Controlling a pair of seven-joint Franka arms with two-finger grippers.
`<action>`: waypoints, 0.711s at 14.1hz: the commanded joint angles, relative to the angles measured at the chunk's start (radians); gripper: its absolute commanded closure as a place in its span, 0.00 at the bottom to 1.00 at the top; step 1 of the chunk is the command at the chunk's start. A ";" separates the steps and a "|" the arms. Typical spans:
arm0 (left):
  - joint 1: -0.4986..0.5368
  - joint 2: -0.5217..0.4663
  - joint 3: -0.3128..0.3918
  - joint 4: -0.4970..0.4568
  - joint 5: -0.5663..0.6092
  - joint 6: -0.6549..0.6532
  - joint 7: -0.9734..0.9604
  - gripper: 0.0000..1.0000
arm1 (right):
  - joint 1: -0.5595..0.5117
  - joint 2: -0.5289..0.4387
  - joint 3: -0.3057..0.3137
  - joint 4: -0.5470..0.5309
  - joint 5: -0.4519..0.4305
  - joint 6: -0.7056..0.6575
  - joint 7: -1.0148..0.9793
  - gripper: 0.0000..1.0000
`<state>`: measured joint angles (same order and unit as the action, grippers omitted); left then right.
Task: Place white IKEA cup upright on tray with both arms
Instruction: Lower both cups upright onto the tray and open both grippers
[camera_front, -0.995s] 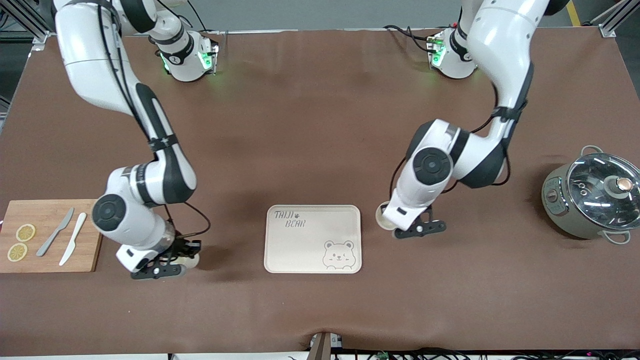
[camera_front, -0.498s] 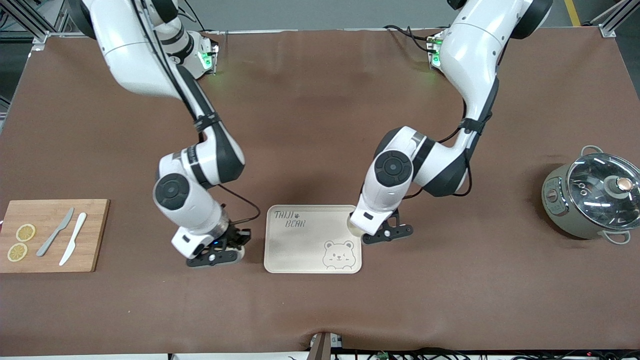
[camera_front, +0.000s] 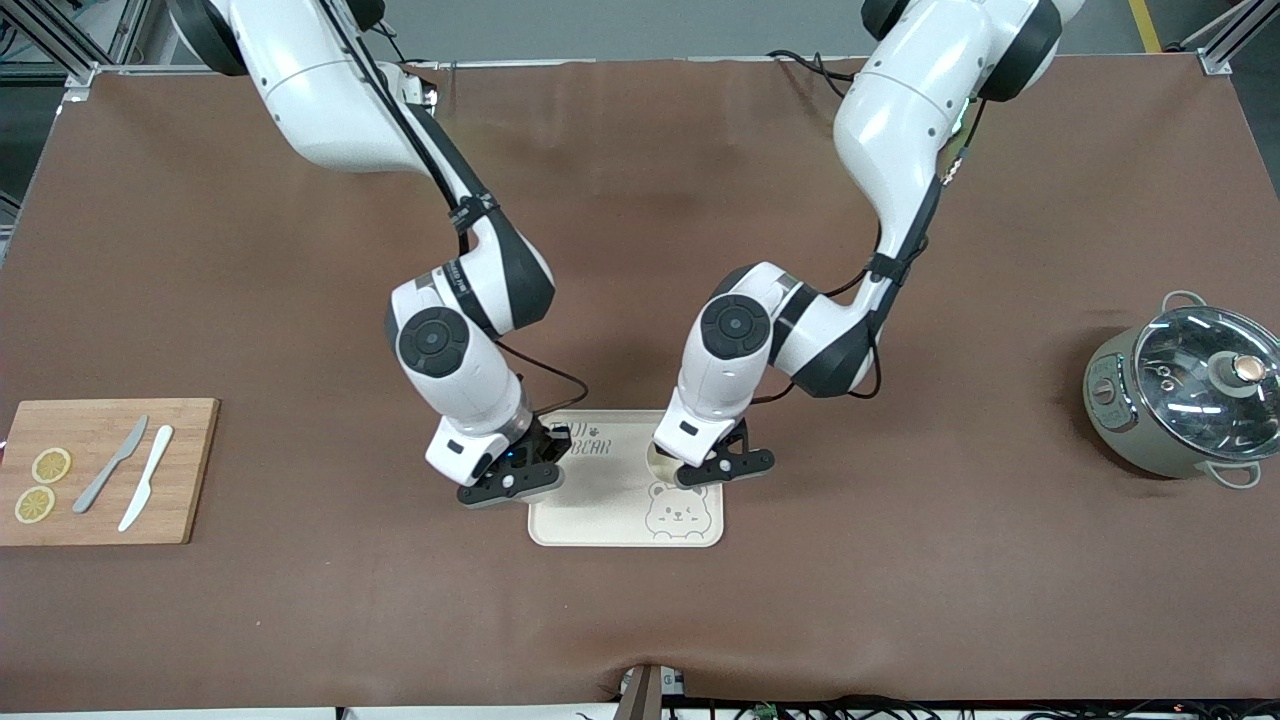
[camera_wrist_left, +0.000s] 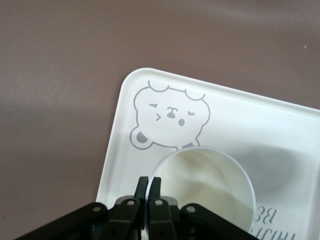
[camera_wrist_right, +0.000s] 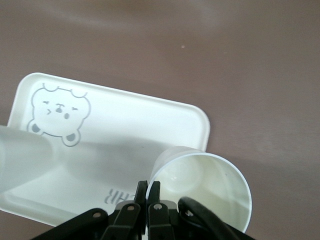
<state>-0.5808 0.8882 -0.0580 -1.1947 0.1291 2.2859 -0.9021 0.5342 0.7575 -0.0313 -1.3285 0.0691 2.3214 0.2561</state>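
The cream tray (camera_front: 620, 522) with grey lettering and a bear face lies near the table's middle. My left gripper (camera_front: 703, 470) is shut on the rim of a white cup (camera_front: 660, 461), open side up, over the tray just above the bear face. In the left wrist view the gripper (camera_wrist_left: 149, 183) pinches that cup (camera_wrist_left: 210, 186) above the tray (camera_wrist_left: 250, 115). My right gripper (camera_front: 518, 474) is shut on the rim of a second white cup (camera_wrist_right: 206, 186), held over the tray's edge toward the right arm's end. The right gripper (camera_wrist_right: 148, 188) and tray (camera_wrist_right: 125, 131) show in the right wrist view.
A wooden cutting board (camera_front: 185, 470) with two lemon slices and two knives lies at the right arm's end. A grey pot with a glass lid (camera_front: 1185, 395) stands at the left arm's end. A blurred white shape (camera_wrist_right: 27, 157) crosses the right wrist view.
Both arms have carried their cups inward from either side of the tray. The left cup is now over the tray by the bear, the right cup over the tray's edge.
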 joint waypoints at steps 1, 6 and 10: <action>-0.030 0.049 0.040 0.044 0.012 0.041 -0.027 1.00 | 0.043 0.069 -0.019 0.032 -0.015 0.064 0.054 1.00; -0.031 0.069 0.050 0.043 0.014 0.060 -0.028 1.00 | 0.050 0.112 -0.019 0.046 -0.075 0.075 0.055 1.00; -0.030 0.074 0.052 0.040 0.015 0.064 -0.028 1.00 | 0.052 0.126 -0.018 0.046 -0.074 0.087 0.055 0.97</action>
<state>-0.6019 0.9468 -0.0191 -1.1809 0.1290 2.3418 -0.9105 0.5780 0.8579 -0.0411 -1.3189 0.0149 2.4070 0.2896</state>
